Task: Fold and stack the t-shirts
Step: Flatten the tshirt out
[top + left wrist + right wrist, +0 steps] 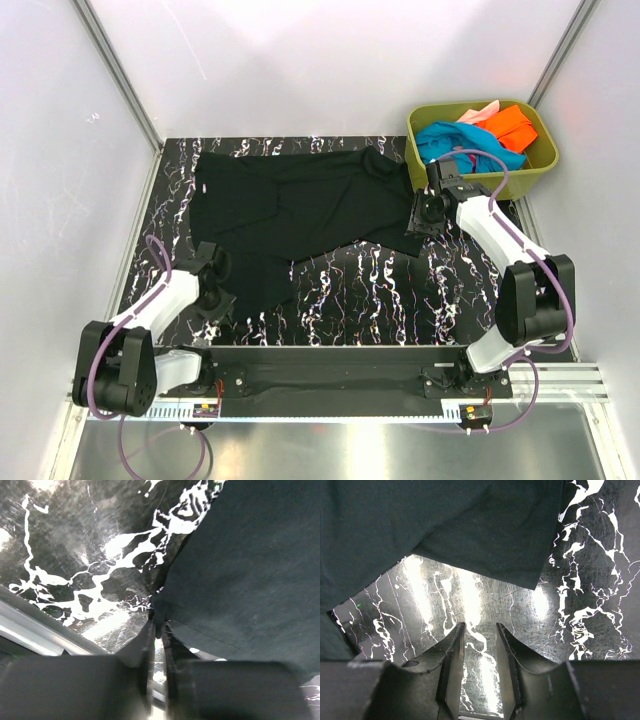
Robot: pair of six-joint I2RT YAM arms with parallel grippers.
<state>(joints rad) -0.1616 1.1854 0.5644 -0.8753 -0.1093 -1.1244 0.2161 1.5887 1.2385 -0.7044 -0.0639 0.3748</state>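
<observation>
**Flattening black tee, fold not begun**

Black t-shirt (290,205) rumpled across far-left table (400,290). Pinching near hem corner with left gripper (157,625), apparently; blurry. Holding right gripper (480,627) slightly apart, empty, beside right edge. Next: grab that edge, pull taut, then fold.
</observation>
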